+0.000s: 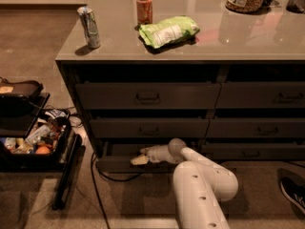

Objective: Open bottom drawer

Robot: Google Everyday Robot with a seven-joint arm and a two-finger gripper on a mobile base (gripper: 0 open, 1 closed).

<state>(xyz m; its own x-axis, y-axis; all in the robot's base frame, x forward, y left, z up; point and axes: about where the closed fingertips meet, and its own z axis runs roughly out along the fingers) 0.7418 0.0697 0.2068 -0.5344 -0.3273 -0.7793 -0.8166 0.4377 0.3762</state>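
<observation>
The bottom drawer (pixel 114 164) is the slim, low one at the foot of the left stack, under two taller-fronted drawers (pixel 147 97) (pixel 148 128). Its front stands a little forward of the drawers above, with a dark gap behind its top edge. My gripper (pixel 138 160) is low at the middle of this drawer front, at its top edge, where the handle sits. The handle itself is hidden behind the gripper. My white arm (pixel 200 185) reaches in from the lower right.
A similar slim drawer (pixel 252 151) is at the foot of the right stack. The countertop (pixel 267 42) carries two cans, a green bag and a jar. A black crate of items (pixel 33 144) stands on the left floor. A cable (pixel 95 185) runs in front. A shoe (pixel 293 192) lies at the right.
</observation>
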